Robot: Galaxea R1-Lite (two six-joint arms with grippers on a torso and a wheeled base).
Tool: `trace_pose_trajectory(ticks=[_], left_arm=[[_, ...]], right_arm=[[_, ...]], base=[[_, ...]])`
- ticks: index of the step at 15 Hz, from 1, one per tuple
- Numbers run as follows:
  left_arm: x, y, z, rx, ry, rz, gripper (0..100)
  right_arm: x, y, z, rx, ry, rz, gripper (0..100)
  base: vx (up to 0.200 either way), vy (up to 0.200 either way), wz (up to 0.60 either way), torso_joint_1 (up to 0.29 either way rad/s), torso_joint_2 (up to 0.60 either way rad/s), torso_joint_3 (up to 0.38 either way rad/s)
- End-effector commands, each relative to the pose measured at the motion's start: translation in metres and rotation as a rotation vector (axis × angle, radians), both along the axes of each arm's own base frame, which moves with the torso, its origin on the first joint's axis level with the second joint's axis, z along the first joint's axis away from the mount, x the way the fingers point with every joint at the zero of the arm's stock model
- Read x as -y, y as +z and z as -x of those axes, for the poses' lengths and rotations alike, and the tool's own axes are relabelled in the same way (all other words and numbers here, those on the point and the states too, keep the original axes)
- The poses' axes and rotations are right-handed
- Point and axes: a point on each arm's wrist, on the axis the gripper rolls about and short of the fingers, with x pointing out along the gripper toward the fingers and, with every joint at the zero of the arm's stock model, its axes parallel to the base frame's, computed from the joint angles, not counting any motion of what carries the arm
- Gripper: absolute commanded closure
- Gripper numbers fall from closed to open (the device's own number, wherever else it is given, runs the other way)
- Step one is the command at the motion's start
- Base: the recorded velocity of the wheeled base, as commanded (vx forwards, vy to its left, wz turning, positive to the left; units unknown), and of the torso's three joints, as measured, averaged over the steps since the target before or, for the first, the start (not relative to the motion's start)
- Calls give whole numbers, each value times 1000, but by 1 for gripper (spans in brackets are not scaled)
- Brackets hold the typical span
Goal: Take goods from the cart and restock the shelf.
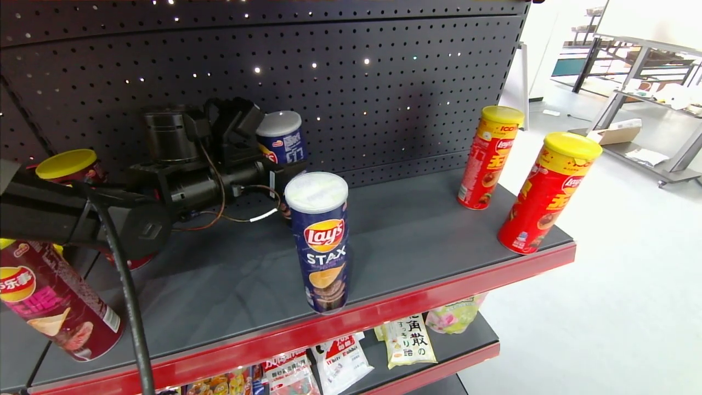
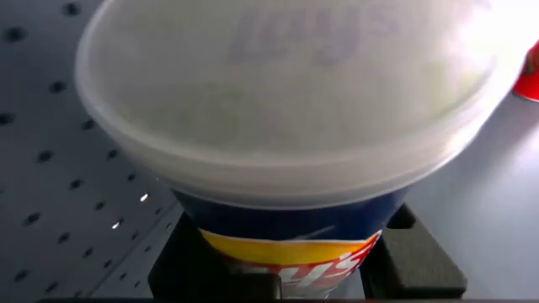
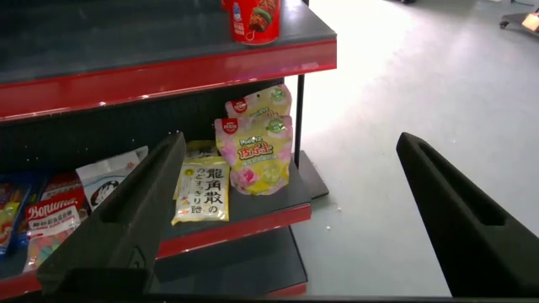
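Dark pegboard (image 1: 384, 82) backs the grey shelf (image 1: 417, 236), where the left gripper's (image 1: 277, 173) black pads (image 2: 414, 263) are clamped on a blue chip can (image 1: 281, 137) at the rear, just behind another blue can (image 1: 321, 241) at the front edge. Whether the held can touches the shelf cannot be told. Two red cans (image 1: 488, 159) stand to the right. The right gripper (image 3: 290, 210) hangs wide open, empty, before the snack bags (image 3: 253, 151) of the lower shelves. Restocking looks well underway, with this can not yet released.
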Motion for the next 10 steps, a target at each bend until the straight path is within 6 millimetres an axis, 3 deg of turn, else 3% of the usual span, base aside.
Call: trace_pose_trajectory(ticks=[1, 10], left_arm=[[3, -4, -2, -8, -6, -2, 100], [12, -14, -6, -11, -32, -2, 100]], right_arm=[[0, 0, 0, -1, 0, 0, 0], [0, 0, 0, 1, 0, 0, 0]], base=[[0, 0, 0, 0, 0, 0], [0, 0, 0, 0, 0, 0]])
